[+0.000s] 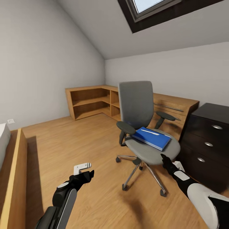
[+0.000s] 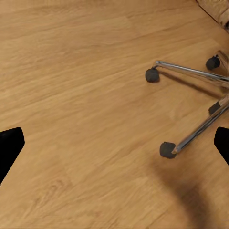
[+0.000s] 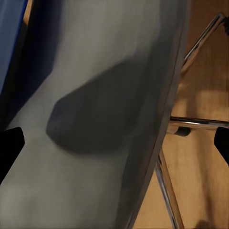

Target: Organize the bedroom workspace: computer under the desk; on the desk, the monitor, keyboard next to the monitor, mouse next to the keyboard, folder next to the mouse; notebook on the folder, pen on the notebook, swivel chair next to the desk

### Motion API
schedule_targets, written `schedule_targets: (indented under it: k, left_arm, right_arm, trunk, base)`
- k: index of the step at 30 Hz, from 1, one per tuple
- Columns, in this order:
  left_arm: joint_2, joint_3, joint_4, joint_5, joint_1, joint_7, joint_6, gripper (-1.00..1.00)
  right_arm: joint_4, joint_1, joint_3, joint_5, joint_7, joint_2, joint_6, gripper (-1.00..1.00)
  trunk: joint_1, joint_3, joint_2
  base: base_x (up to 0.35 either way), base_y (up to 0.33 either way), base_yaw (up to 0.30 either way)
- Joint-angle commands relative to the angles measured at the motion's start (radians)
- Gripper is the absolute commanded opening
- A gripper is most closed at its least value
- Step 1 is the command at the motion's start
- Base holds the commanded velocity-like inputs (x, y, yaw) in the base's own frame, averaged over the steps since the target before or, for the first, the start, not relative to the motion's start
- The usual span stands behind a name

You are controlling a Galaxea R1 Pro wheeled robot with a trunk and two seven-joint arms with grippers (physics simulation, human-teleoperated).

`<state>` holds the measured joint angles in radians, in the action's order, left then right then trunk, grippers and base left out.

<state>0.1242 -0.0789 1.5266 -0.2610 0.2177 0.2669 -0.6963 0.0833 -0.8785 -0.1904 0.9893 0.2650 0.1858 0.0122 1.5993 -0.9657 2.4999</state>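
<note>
Right gripper [image 1: 165, 158], nearest the lens w/ its white forearm, sits just above the front edge of the swivel chair [image 1: 136, 105] seat; fingers apart, nothing between them. In right wrist view the dark fingertips [image 3: 10, 148] stand at both frame edges w/ grey seat cushion in between and a blue strip of the folder [image 3: 12, 28] off to one side, so the jaws aren't on it yet. Left gripper [image 1: 83, 171] hangs low over the wood floor [image 1: 79, 140], also spread and empty; left wrist view looks down at bare floor and the chair's chrome legs and casters [image 2: 167, 149].

Folder [image 1: 152, 137] lies flat on the seat, long side running diagonally, one corner stopping short of the seat's right edge. A thin white stick lies on top, prob. the pen [image 1: 150, 132]. Notebook: can't tell, not clearly visible.

Handling, as I judge it: folder is light, fairly stiff, smooth cover, so prob. slippery; flat on soft cushion means little to get under. Best hold looks like the right corner or the near edge, pinched top and bottom. Pen is loose and likely rolls off if folder tilts, so keep it level or take pen first. Chair is on casters and may roll away if pushed.

Pose: right arm stretched forward, wrist angled down toward the seat; left arm bent, held low to the side, well apart from chair.
</note>
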Motion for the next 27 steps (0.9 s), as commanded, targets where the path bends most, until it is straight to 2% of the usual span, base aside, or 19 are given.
schedule_targets:
  k: [1, 27]
  left_arm:
    - [0.0, -0.001, 0.001, -0.011, 0.0, 0.009, -0.003, 1.0]
    - [0.002, -0.002, 0.0, -0.012, 0.001, 0.009, -0.002, 1.0]
  right_arm:
    - [-0.011, 0.0, 0.011, -0.003, 0.002, -0.001, 0.002, 1.0]
    - [-0.011, 0.0, 0.012, -0.003, 0.002, -0.002, 0.003, 1.0]
  trunk:
    - [0.001, -0.001, 0.0]
    - [0.001, -0.001, 0.0]
  base:
    - [0.316, 0.0, 0.0]
    - [0.319, 0.021, 0.0]
